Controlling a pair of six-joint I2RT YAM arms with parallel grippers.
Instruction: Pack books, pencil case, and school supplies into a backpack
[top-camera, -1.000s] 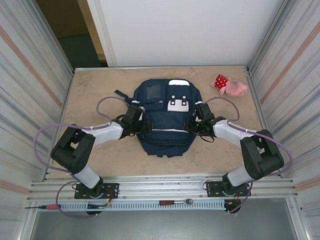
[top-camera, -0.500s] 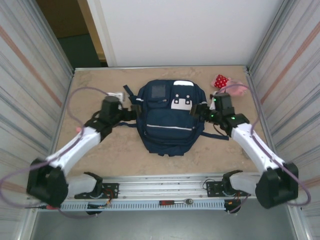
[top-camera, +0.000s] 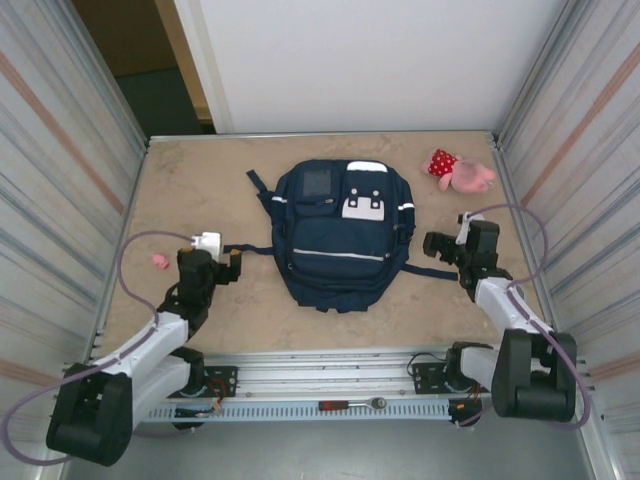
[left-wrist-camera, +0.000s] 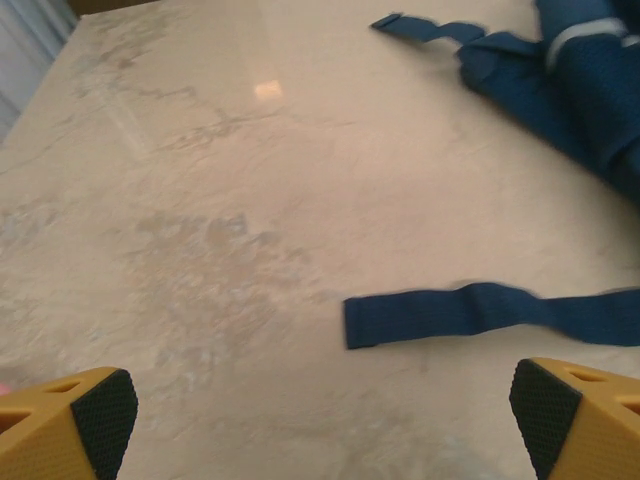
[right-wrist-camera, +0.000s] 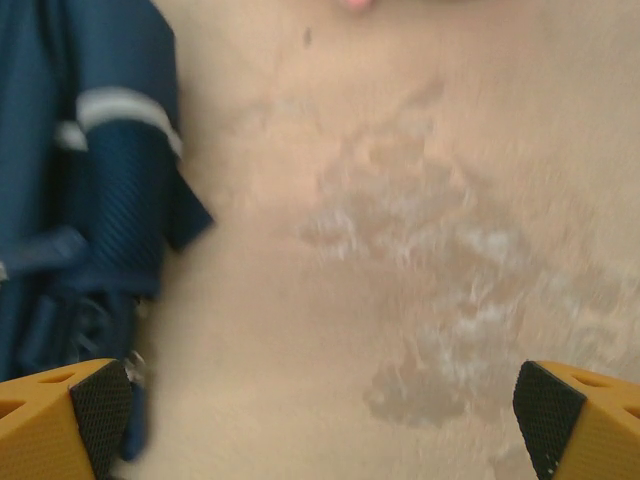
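Left gripper (top-camera: 230, 267), lower left of centre in my overhead view: fingers spread wide, nothing between them. The arm lies folded low, its forearm running up from the lower-left corner, tip pointing right toward a loose strap (left-wrist-camera: 480, 312) of the backpack (top-camera: 335, 238). Right gripper (top-camera: 433, 244), right of centre: I see its fingers equally spread over bare table (top-camera: 190, 180), the arm bent up from the lower right, tip pointing left. The backpack lies flat mid-frame between both tips. A pink plush toy (top-camera: 462, 172) sits upper right.
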